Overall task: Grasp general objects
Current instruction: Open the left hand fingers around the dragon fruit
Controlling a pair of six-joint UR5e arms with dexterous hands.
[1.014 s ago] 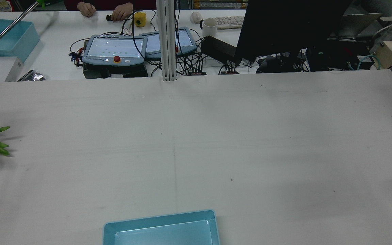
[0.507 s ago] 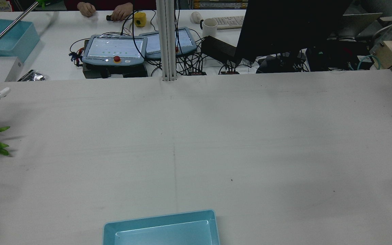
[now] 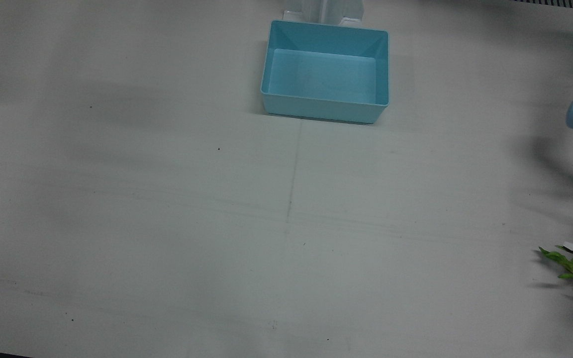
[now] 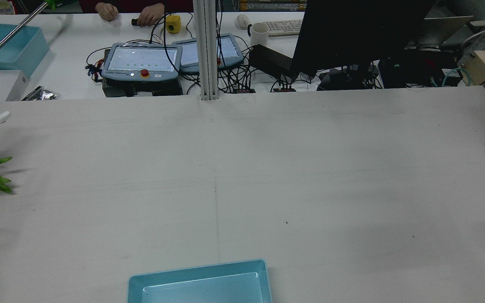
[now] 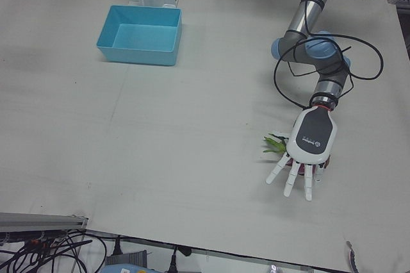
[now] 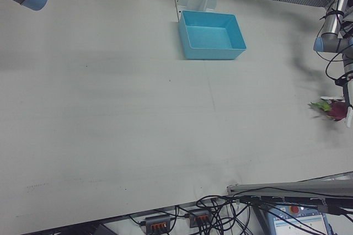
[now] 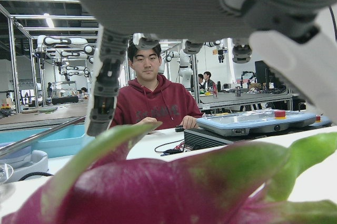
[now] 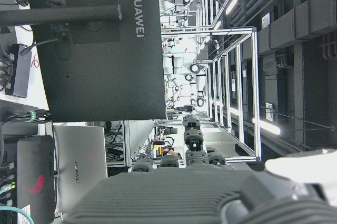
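You are hovering your left hand [image 5: 306, 151], fingers spread, over the dragon fruit [image 5: 280, 145] lying ungrasped on the worktop [image 5: 192, 132].

Your left hand [image 5: 306, 151] hovers palm-down with fingers spread directly over the dragon fruit [image 5: 277, 145], whose green leaves protrude beside it; the blue bin [image 5: 140, 34] stands well apart.

White robot hand [image 5: 311, 141], grey arm, blue joint caps, black cable
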